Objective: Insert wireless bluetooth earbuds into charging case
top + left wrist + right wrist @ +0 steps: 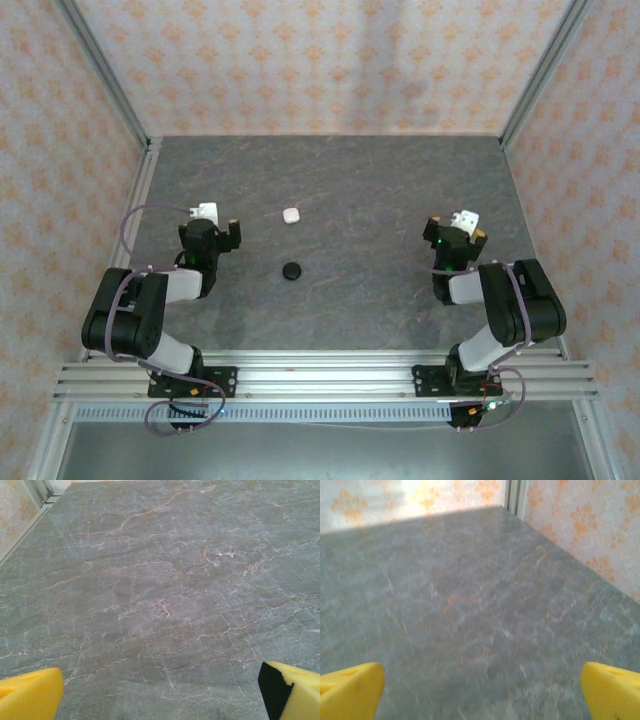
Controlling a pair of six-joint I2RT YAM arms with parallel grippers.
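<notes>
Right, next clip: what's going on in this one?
Nothing is being handled yet. The left claw and the right claw are both open, with bare table between their fingers. The white charging case lies on its own near the middle of the table, closer to the left arm. A round black disc sits apart from it, nearer the arm bases. The case is too small to tell whether its lid is open.
</notes>
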